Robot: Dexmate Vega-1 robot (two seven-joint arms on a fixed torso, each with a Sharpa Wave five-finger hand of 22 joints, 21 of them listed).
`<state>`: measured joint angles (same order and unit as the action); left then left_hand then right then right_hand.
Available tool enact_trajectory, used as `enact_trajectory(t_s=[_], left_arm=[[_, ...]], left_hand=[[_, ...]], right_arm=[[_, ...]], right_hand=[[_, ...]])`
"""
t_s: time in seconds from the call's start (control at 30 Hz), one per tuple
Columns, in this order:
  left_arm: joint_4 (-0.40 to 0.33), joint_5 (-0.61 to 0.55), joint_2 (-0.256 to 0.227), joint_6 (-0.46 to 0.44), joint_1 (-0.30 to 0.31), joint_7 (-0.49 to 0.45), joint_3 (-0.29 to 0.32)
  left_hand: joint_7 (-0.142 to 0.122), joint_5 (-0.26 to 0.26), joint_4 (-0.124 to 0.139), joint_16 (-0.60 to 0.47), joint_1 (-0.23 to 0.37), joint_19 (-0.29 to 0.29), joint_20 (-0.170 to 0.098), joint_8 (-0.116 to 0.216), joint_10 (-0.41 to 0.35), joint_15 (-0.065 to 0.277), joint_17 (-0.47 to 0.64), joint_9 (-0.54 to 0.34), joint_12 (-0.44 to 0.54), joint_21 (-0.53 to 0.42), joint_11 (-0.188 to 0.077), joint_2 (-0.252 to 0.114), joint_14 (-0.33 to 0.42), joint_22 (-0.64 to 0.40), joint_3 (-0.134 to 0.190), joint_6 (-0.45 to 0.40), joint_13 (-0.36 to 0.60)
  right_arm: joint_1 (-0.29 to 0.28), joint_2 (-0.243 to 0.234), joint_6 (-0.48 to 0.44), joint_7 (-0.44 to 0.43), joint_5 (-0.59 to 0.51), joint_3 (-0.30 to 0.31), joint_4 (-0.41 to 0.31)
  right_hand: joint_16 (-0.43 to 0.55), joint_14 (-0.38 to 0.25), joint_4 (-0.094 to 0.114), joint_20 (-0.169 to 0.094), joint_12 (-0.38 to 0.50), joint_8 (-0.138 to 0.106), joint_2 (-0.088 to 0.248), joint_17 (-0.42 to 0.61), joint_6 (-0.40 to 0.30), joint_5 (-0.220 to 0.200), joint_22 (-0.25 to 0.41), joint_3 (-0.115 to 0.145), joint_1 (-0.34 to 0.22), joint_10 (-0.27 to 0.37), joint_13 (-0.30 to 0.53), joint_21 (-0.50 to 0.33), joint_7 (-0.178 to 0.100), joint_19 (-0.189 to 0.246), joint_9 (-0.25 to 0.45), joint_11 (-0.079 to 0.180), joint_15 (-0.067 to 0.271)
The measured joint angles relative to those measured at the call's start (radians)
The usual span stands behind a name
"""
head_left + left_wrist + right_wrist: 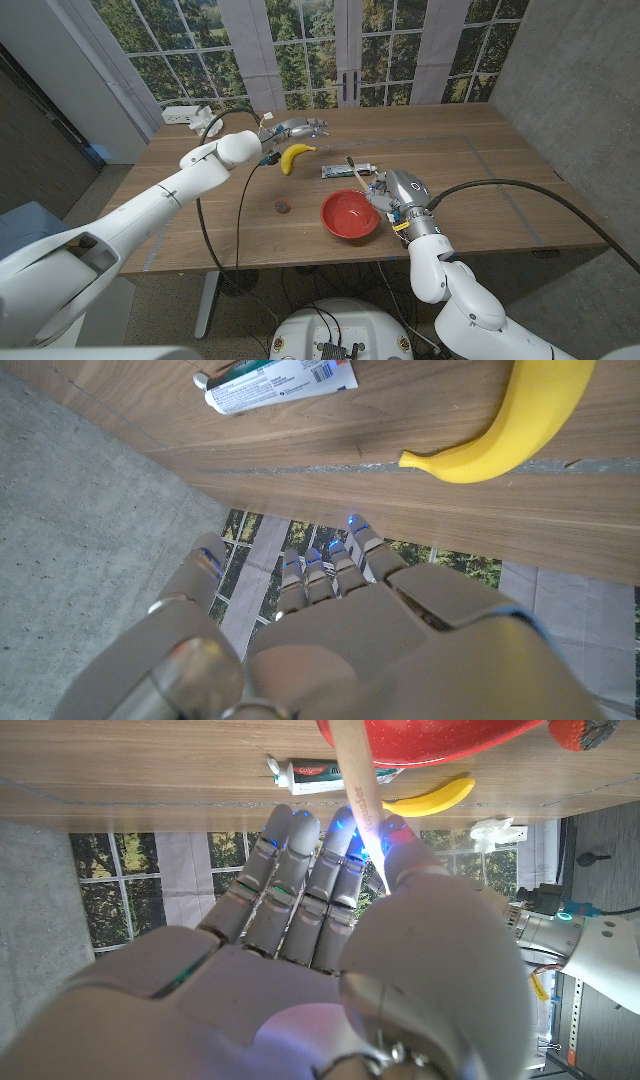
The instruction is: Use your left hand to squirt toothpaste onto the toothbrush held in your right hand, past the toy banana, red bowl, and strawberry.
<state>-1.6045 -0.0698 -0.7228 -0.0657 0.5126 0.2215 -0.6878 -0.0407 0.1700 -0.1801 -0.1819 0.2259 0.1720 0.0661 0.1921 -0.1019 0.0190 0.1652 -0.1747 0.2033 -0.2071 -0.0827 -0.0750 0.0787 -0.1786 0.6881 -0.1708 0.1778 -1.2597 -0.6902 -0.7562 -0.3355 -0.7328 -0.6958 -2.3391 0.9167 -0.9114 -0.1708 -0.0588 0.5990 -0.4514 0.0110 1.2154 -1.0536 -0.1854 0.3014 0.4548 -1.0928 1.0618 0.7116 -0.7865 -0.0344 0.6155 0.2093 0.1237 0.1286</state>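
Note:
My right hand (397, 190) stands just right of the red bowl (350, 216) and pinches the toothbrush (357, 171), whose pale handle (355, 780) runs up between thumb and fingers. The toothpaste tube (345, 170) lies flat on the table right behind the brush. Left of the tube lies the yellow toy banana (296, 156). My left hand (296, 128) hovers beyond the banana, fingers apart, holding nothing. In the left wrist view the left hand (330, 630) faces the banana (510, 425) and the tube (280, 380). The small dark strawberry (283, 207) sits left of the bowl.
A white power strip (180, 115) and a small white object (208, 122) lie at the table's far left corner. Black cables hang from both arms over the table. Windows stand behind the table's far edge (400, 107).

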Motion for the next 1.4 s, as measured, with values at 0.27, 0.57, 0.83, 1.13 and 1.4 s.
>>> enact_trajectory(t_s=[0.27, 0.57, 0.83, 1.13, 1.4], left_arm=[[-0.023, -0.079, 0.003, -0.046, -0.029, 0.012, -0.038], [-0.051, -0.176, 0.006, -0.098, -0.053, 0.022, -0.078], [-0.056, -0.237, 0.016, -0.123, -0.071, 0.034, -0.102], [-0.041, -0.302, 0.037, -0.133, -0.094, 0.047, -0.133], [-0.023, -0.340, 0.056, -0.134, -0.112, 0.062, -0.156]], left_hand=[[-0.016, 0.000, -0.008, 0.000, 0.046, 0.026, 0.003, 0.016, -0.018, 0.000, 0.000, 0.000, 0.000, 0.000, -0.010, 0.030, 0.031, 0.002, -0.002, -0.048, 0.002], [-0.030, 0.000, -0.012, -0.008, 0.108, 0.052, 0.009, 0.031, -0.036, 0.012, 0.005, 0.000, 0.000, -0.004, -0.017, 0.058, 0.081, 0.002, 0.002, -0.090, 0.002], [-0.038, 0.000, -0.012, -0.008, 0.150, 0.072, 0.007, 0.039, -0.050, 0.017, 0.005, 0.000, 0.000, -0.004, -0.021, 0.082, 0.107, 0.002, 0.002, -0.119, 0.002], [-0.050, 0.004, -0.012, -0.008, 0.243, 0.088, -0.002, 0.039, -0.109, 0.018, 0.005, 0.000, 0.010, -0.004, -0.037, 0.121, 0.146, 0.002, 0.002, -0.157, 0.002], [-0.047, 0.004, -0.013, -0.008, 0.302, 0.093, 0.003, 0.045, -0.140, 0.020, 0.005, 0.000, 0.016, -0.004, -0.050, 0.139, 0.169, -0.001, -0.006, -0.189, 0.002]], right_arm=[[-0.005, 0.001, 0.005, -0.017, 0.015, 0.005, 0.004], [-0.006, -0.001, 0.005, -0.033, 0.026, 0.006, 0.005], [-0.006, -0.002, 0.004, -0.045, 0.031, 0.010, 0.005], [-0.010, -0.004, 0.009, -0.062, 0.053, 0.027, 0.005], [-0.017, -0.009, 0.022, -0.074, 0.081, 0.045, 0.003]], right_hand=[[0.000, -0.005, 0.000, 0.000, -0.001, 0.000, 0.000, 0.005, 0.000, 0.001, 0.000, 0.000, 0.000, 0.000, 0.004, -0.008, 0.000, 0.000, 0.000, 0.000, -0.005], [0.000, -0.005, 0.000, 0.000, -0.003, 0.001, 0.000, 0.005, 0.000, 0.004, -0.004, 0.000, 0.000, 0.000, 0.004, -0.016, 0.000, 0.000, 0.000, 0.000, -0.005], [0.000, -0.005, 0.000, 0.003, -0.004, 0.002, 0.000, 0.005, 0.000, 0.000, -0.005, 0.000, 0.000, 0.000, 0.008, -0.024, 0.000, -0.011, 0.000, 0.000, -0.005], [0.000, -0.011, 0.000, 0.002, -0.008, 0.005, 0.000, 0.005, 0.000, 0.000, -0.006, 0.006, 0.000, 0.004, 0.010, -0.035, 0.000, -0.012, 0.004, -0.004, 0.000], [0.000, -0.011, 0.000, 0.002, -0.009, 0.008, 0.000, 0.004, 0.000, 0.000, -0.009, 0.008, 0.000, 0.004, 0.009, -0.042, 0.000, -0.012, 0.004, -0.004, 0.000]])
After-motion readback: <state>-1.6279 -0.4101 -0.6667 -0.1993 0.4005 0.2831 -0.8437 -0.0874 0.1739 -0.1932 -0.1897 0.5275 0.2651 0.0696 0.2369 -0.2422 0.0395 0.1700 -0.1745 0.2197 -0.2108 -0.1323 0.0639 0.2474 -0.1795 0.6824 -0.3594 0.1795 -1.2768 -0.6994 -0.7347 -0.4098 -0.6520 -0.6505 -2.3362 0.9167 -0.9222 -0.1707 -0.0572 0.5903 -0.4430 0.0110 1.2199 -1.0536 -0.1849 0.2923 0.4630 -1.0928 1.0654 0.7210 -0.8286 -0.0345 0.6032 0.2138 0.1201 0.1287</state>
